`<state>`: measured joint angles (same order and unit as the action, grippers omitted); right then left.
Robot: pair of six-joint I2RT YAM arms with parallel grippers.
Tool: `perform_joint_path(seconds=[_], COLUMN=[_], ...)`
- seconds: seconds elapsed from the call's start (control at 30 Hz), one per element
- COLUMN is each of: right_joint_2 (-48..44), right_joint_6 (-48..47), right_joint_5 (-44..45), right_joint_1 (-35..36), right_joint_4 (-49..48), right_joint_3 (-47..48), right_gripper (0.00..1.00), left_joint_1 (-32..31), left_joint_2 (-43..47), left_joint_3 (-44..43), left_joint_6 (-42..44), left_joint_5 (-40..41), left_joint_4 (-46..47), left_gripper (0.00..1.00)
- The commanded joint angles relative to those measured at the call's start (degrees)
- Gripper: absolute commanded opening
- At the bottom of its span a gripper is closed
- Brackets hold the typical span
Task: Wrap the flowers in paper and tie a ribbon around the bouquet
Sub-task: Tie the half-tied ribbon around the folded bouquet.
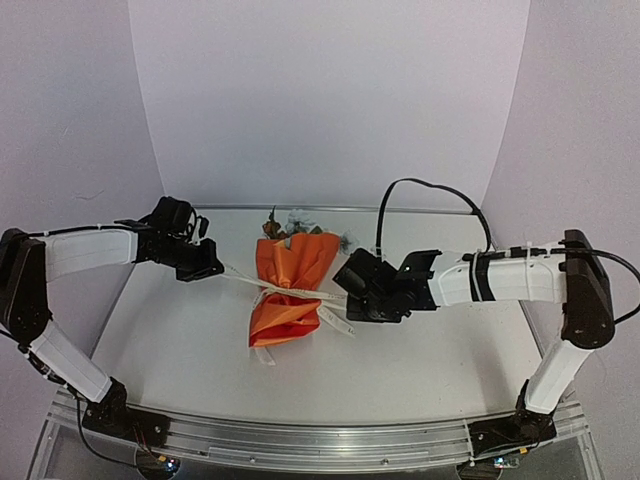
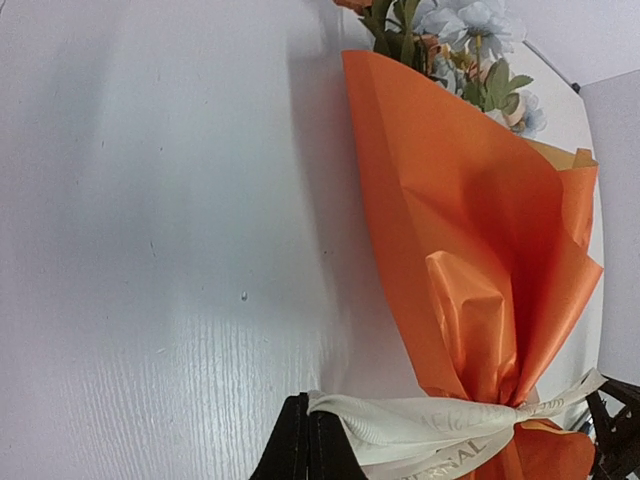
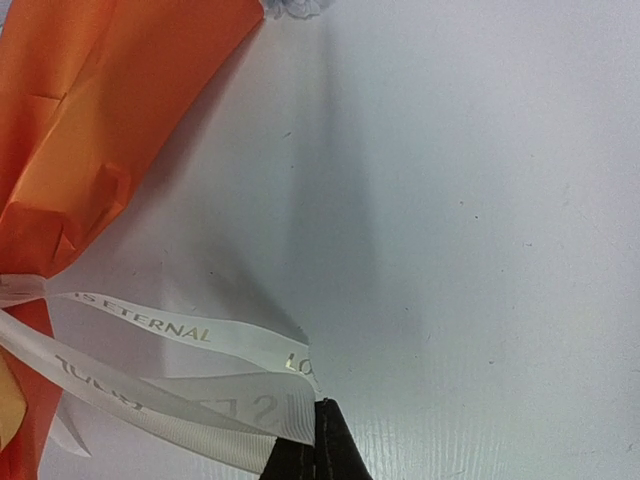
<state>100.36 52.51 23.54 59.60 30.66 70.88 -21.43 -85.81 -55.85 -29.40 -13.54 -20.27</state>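
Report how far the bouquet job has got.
Done: the flowers sit inside the orange paper, heads poking out. The ribbon is already cinched around the paper's narrow waist. In hand: the left gripper and right gripper are each shut on a ribbon end, stretched to opposite sides. Left: finishing the knot (whether one is formed is unclear), then letting go.

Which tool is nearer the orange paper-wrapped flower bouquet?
Right. The right tool sits just beside the orange paper-wrapped flower bouquet on its right, gripping the white printed fabric ribbon; the left tool holds the other end farther off to the left.
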Motion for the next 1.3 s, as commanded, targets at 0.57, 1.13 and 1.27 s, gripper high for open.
perform_joint_path(seconds=[0.57, 1.13, 1.27], right_joint_2=[-0.4, -8.2, -9.9], right_joint_6=[2.4, -7.8, -11.5], right_joint_5=[1.1, -13.4, -20.4], right_joint_1=[-2.4, -2.8, -2.6], right_joint_4=[8.3, -5.7, -9.3], right_joint_3=[-9.8, -9.7, -9.1], right_gripper=[0.00, 0.22, 0.49], left_joint_1=[3.8, 2.3, 1.3], left_joint_2=[-2.9, 4.7, 8.0], left_joint_3=[16.2, 12.3, 12.3], left_joint_6=[-6.1, -2.1, -2.3], left_joint_5=[1.9, -7.5, -7.2], left_joint_4=[7.6, 8.6, 8.0], left_gripper=[0.00, 0.15, 0.39])
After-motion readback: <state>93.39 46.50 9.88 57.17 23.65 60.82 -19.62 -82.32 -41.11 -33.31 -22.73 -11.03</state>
